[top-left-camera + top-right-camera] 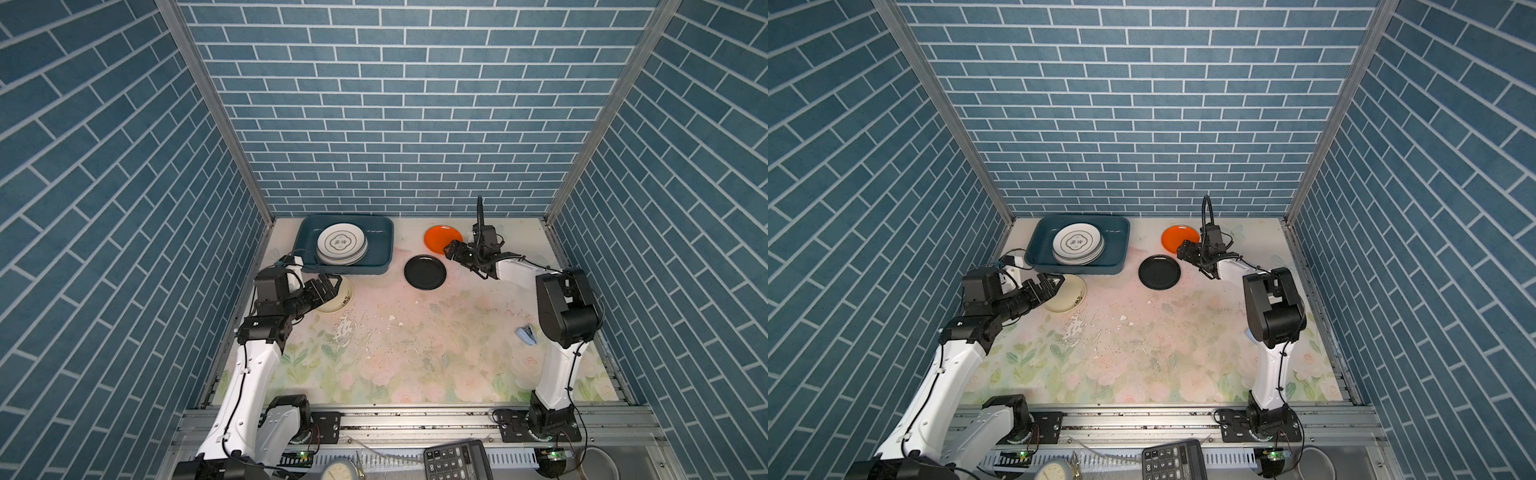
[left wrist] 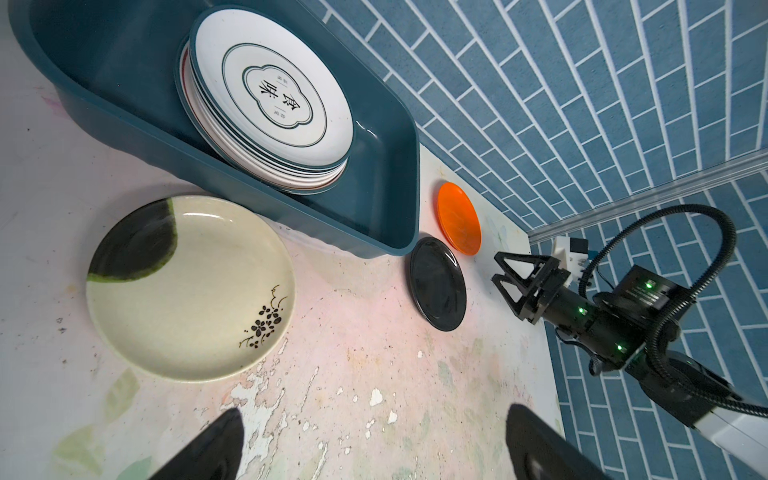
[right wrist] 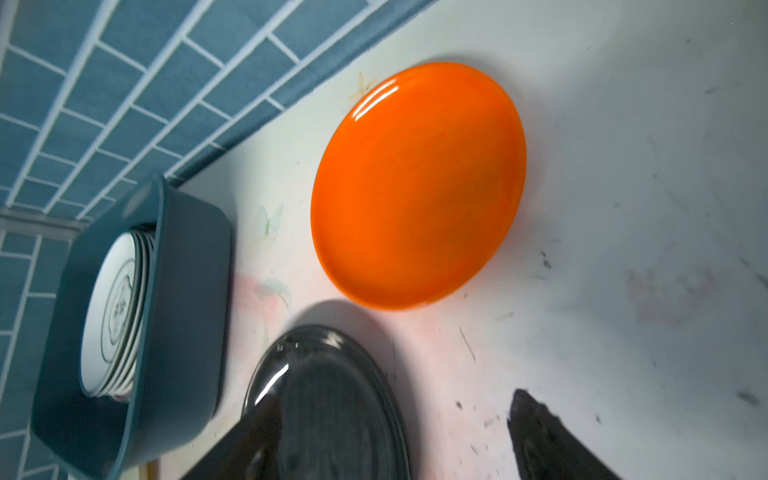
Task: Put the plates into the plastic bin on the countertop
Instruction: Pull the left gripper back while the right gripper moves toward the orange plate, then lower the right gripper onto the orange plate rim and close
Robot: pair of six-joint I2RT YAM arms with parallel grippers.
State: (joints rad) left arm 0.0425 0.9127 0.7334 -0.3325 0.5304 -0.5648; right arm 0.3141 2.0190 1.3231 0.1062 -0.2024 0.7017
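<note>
Hovering at the left of the worktop (image 1: 415, 340), the left pincer (image 1: 334, 286) has its jaws spread wide and holds nothing. The cream plate (image 2: 187, 286) lies flat under and just ahead of it, partly hidden by the fingers in both top views. That plate sits just in front of the bin (image 1: 380, 249), near its left end but apart from its wall. The left arm is plainly the nearer one for it.

The bin stands at the back of the worktop, its long axis running along the rear wall. Inside, a stack of plates (image 1: 341, 245) lies flat, topped by a white plate with printed characters. The right part of the bin floor is bare.

To the right of the bin, the black plate (image 1: 424, 272) lies flat on the worktop. The orange plate (image 1: 440, 237) lies behind it and slightly further right, close to the black plate.

The right pincer (image 1: 451, 250) sits low just to the right of both plates, jaws apart and empty. In the right wrist view one finger overlaps the black plate's rim, with the orange plate straight ahead. Whether that finger touches the rim cannot be told.

Being round, the plates offer no preferred axis. My guess is that each arm takes its nearest rim edge, with the bin lying to the left of the right pincer.
</note>
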